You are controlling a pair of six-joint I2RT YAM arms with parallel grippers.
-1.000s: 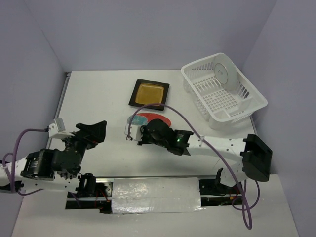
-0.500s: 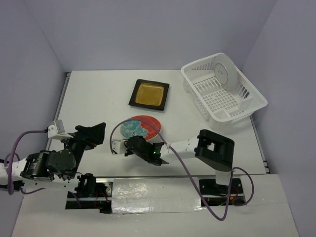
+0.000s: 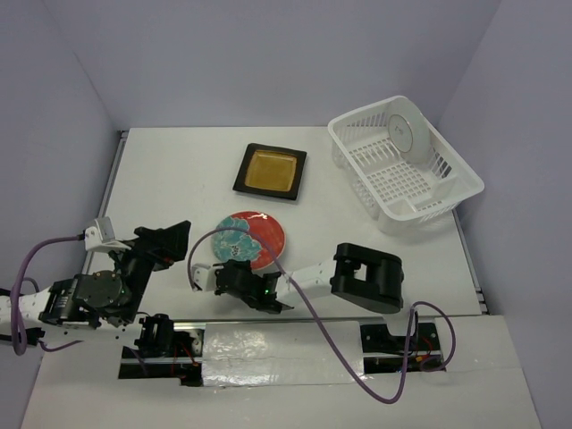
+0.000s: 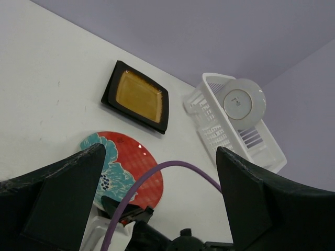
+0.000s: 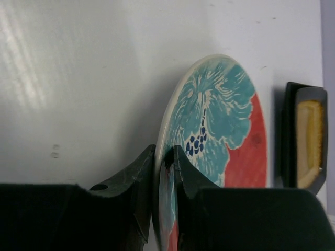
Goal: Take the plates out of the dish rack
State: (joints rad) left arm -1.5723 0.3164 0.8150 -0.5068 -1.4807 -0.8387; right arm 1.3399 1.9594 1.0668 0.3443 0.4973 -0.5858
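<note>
Your right claw (image 5: 164, 151) was pinched on the near rim of the red and teal round plate (image 5: 220, 110), and the rest of that plate lay ahead of it on the surface (image 5: 78, 78). Your left claw (image 4: 161, 151) was wide open and empty, with the dish rack (image 4: 209, 125), one white-backed plate (image 4: 242, 102) standing inside, far ahead to its right.

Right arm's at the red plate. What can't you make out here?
- Whether the right gripper pinches the red plate or merely straddles its rim: right wrist view, contact in shadow.
- The red plate's near edge: top view, gripper covers it.
- Face of the round plate in the dish rack: turned away, only underside shows.
</note>
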